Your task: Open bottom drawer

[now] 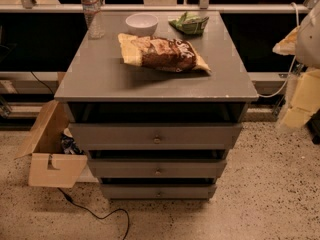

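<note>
The grey cabinet (100,79) has three drawer fronts stacked under its top. The bottom drawer (130,191) is the narrowest and lowest one, close to the floor, with a small round metal knob (159,193) at its centre. Its front sits about in line with the fronts above it, with a dark gap over it. My gripper (300,101) is at the right edge of the view, a blurred white and yellowish shape, held well to the right of the cabinet and above the height of the drawers. It touches nothing.
On the cabinet top lie a brown chip bag (162,54), a white bowl (141,23), a green bag (189,23) and a water bottle (91,11). An open cardboard box (52,151) stands on the floor at the left, with a black cable (100,215) running past it.
</note>
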Controlling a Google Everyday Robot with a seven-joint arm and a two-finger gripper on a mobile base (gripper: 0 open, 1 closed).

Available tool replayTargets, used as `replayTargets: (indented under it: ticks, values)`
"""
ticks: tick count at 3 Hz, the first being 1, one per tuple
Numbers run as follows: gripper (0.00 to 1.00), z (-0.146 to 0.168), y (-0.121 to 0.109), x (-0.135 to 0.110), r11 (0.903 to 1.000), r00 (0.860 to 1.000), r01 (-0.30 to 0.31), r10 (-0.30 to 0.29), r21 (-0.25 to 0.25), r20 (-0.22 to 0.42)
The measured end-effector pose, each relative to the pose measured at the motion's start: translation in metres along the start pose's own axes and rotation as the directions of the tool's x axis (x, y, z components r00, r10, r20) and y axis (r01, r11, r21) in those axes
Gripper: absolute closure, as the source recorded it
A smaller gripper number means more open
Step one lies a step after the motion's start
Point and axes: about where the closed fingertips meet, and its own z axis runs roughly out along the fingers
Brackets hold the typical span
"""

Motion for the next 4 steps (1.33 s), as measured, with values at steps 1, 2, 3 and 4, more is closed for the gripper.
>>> replayTargets:
  ticks: [1, 2, 3, 4]
  values:
    - [0.00, 0.000, 0.000, 0.000, 1.0000, 1.000, 0.000, 0.000, 0.000, 0.000]
    - [0.00, 0.016, 0.006, 0.012, 0.9997, 1.000, 0.021, -0.021, 0.012, -0.018]
    - [0.00, 0.074, 0.022, 0.051, 0.9991, 0.999, 0.036, -0.036, -0.025, -0.006]
    - [0.00, 0.140, 0.041, 0.083, 0.9967, 0.998, 0.036, -0.032, -0.072, 0.058]
